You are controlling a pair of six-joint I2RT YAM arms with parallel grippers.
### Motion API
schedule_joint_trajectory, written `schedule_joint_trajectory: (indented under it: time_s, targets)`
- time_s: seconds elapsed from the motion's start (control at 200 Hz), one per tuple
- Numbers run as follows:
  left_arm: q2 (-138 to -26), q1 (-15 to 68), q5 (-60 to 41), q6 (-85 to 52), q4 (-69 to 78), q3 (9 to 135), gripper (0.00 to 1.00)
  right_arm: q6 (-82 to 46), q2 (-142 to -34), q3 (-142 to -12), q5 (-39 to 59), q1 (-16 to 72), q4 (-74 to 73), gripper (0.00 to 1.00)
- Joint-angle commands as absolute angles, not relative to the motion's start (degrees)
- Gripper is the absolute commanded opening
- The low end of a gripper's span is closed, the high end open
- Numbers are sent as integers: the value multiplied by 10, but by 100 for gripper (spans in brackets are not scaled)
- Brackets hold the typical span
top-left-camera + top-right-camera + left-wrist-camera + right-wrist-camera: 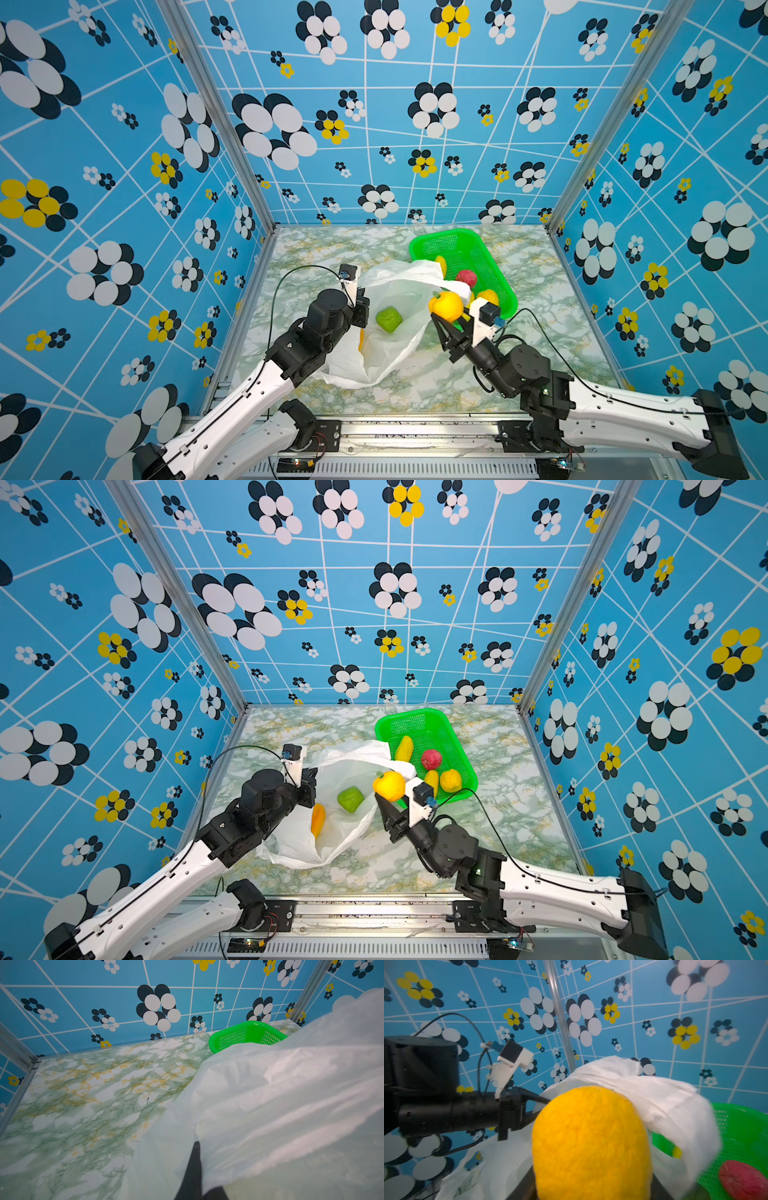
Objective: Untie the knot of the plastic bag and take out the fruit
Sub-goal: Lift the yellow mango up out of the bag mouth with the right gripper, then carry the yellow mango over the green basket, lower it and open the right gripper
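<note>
While left end effector (363, 305) clamps plastic bag (399, 345) edge, right end effector (451, 318) grips yellow fruit (446, 305) — beside green basket (446, 233).

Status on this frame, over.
Left gripper shut on plastic bag rim. Right gripper shut on yellow fruit, beside green basket. In bag: green fruit, orange piece. Bag flap drapes over basket edge.
</note>
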State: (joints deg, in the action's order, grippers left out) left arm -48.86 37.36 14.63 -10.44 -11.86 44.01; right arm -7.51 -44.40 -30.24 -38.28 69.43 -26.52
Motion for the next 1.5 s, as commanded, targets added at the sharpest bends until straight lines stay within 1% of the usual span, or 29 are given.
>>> schedule_joint_trajectory:
  time_s: [0.0,0.11,0.26,0.39,0.5,0.575,0.635,0.79,0.885,0.985,1.069,1.194,1.229,1.279,1.384,1.419,1.459,1.499]
  targets:
    - [-481,371,153,-103,-122,447,0,-96,-409,-291,-470,643,-182,42]
    - [-480,370,154,-103,-124,446,0,-147,-386,-292,-470,577,-118,42]
    - [-477,371,154,-103,-126,446,0,-171,-381,-286,-471,538,-93,42]
    - [-475,370,155,-104,-127,447,0,-191,-393,-289,-469,514,-77,42]
    - [-472,370,156,-103,-127,445,0,-218,-431,-304,-471,483,-51,43]
    - [-471,370,155,-104,-126,444,0,-251,-477,-324,-460,448,-19,43]
    - [-471,370,155,-104,-128,445,0,-278,-520,-343,-431,418,1,43]
    - [-464,371,156,-101,-136,450,0,-324,-652,-393,-315,344,28,43]
    - [-468,374,170,-87,-166,479,0,-342,-737,-433,-250,310,43,43]
    - [-482,392,203,-58,-207,523,0,-350,-825,-478,-197,289,57,42]
    - [-491,425,253,-23,-221,547,0,-347,-891,-515,-162,282,59,41]
    - [-499,460,296,32,-225,563,0,-343,-966,-565,-138,280,78,41]
    - [-500,466,298,45,-225,562,0,-343,-981,-575,-136,279,86,43]
    - [-500,474,300,62,-224,558,0,-344,-993,-584,-139,278,91,49]
    - [-494,484,307,78,-211,537,0,-345,-986,-572,-160,278,83,73]
    - [-492,485,306,78,-203,528,0,-344,-977,-566,-163,278,76,79]
    - [-490,485,301,79,-195,522,0,-341,-965,-555,-165,279,67,84]
    - [-490,485,294,80,-192,520,0,-339,-950,-545,-166,278,58,86]
